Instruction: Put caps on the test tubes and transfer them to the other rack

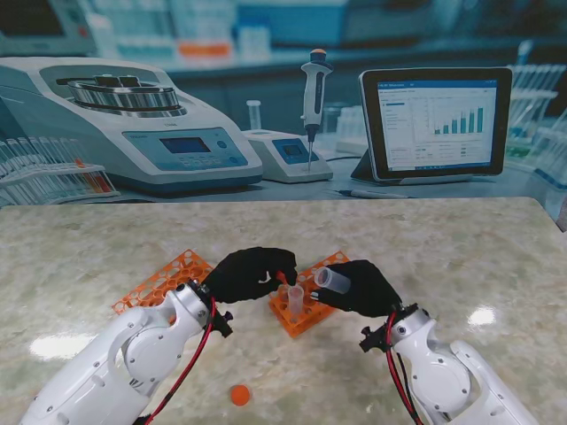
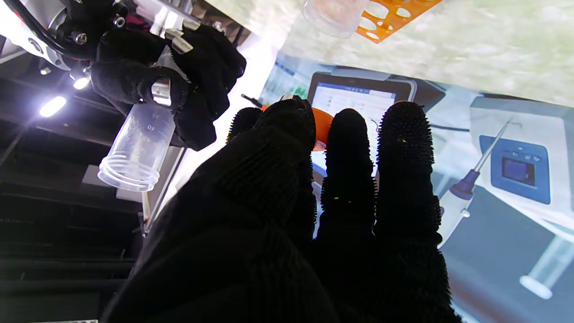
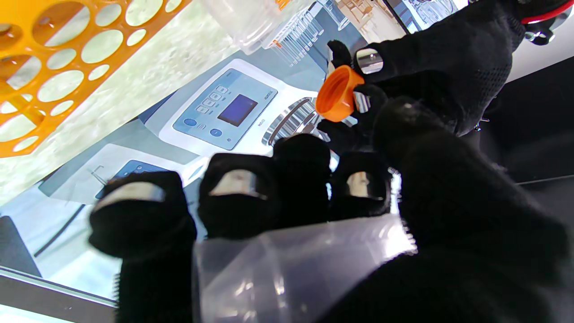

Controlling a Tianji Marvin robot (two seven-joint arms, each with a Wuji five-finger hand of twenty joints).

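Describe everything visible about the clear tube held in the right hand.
The clear plastic test tube is wide, with printed graduation marks and a threaded open mouth, uncapped and apparently empty. The black-gloved right hand grips its closed end, holding it tilted in the air over the orange rack, mouth towards the left hand, which pinches an orange screw cap close by, not touching.

We note a marble-patterned table. Behind it, a printed lab backdrop: centrifuge at 10 o'clock, small white instrument and upright pipette at 12 o'clock, tablet showing charts at 2 o'clock.
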